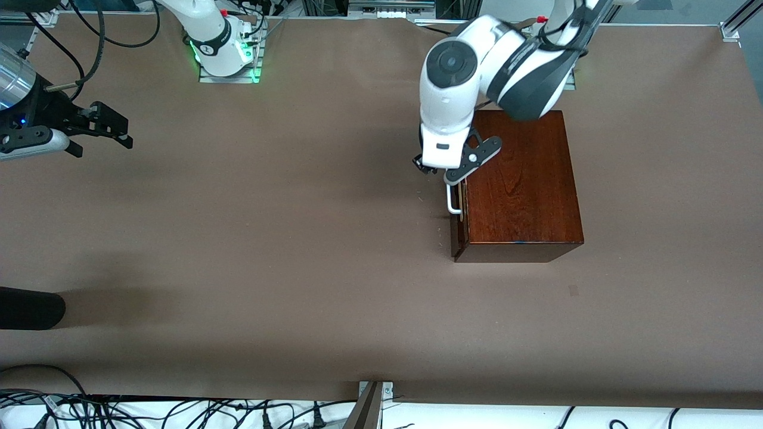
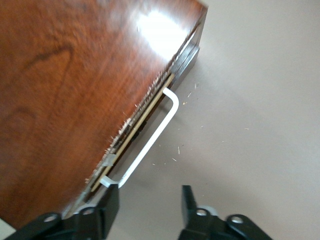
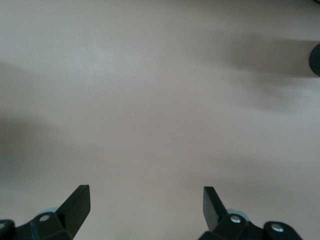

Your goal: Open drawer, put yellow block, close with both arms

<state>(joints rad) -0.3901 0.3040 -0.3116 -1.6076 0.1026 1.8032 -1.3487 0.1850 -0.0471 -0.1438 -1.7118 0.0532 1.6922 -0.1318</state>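
The dark mahogany box (image 1: 521, 179) stands toward the left arm's end of the table. Its drawer (image 1: 458, 238) is pushed in, with only a thin pale strip (image 2: 145, 112) showing along the front. The white bar handle (image 1: 453, 201) (image 2: 156, 136) faces the table's middle. My left gripper (image 1: 438, 171) (image 2: 149, 195) hovers open over the end of the handle farther from the front camera. One fingertip (image 2: 111, 192) is right at the handle's end, and nothing is between the fingers. My right gripper (image 1: 121, 129) (image 3: 147, 197) waits open above bare table at the right arm's end. The yellow block is out of view.
A black rounded object (image 1: 30, 308) (image 3: 315, 57) juts in at the right arm's end of the table, nearer the front camera than my right gripper. Cables (image 1: 179, 411) run along the table's near edge. The brown tabletop (image 1: 286, 238) spreads wide between the box and my right gripper.
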